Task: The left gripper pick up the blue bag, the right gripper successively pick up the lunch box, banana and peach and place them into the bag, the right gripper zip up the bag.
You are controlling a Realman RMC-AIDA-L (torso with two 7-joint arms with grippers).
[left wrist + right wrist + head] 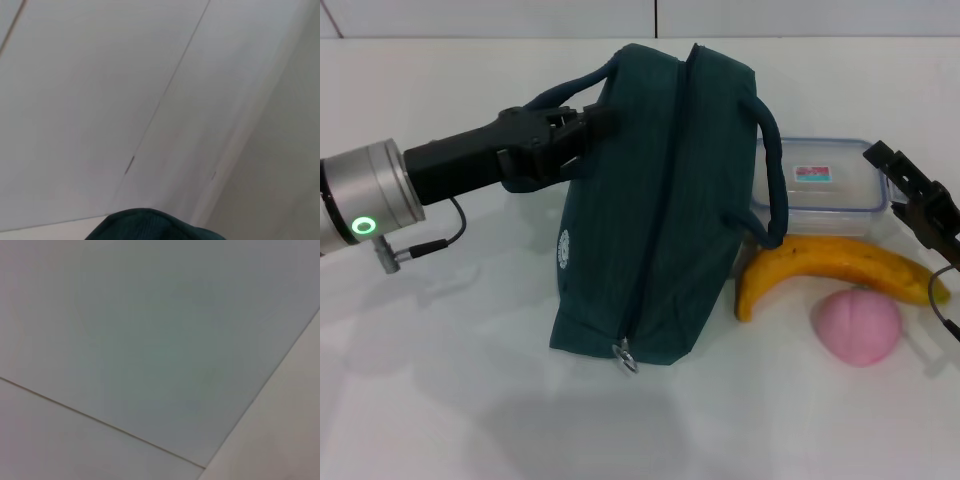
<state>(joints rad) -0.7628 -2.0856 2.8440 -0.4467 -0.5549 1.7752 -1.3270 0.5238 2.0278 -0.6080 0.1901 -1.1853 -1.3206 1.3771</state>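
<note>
The left gripper (582, 122) has its jaws closed on the side fabric of the blue bag (655, 210), at the bag's upper edge around ten o'clock from its middle; its silver wrist with the green light ring (362, 226) trails off toward nine o'clock. The bag stands upright on the white table (440, 380), zipper shut, with the ring pull (624, 357) hanging at its six o'clock. In the left wrist view only a dark fabric edge of the bag (155, 226) shows.

The right gripper (920, 190) sits at the three o'clock edge with jaws spread, holding nothing, just beside the lunch box (820, 185). The banana (840, 268) lies in front of the box, touching the bag's base. The peach (857, 325) rests just beside the banana, at its five o'clock.
</note>
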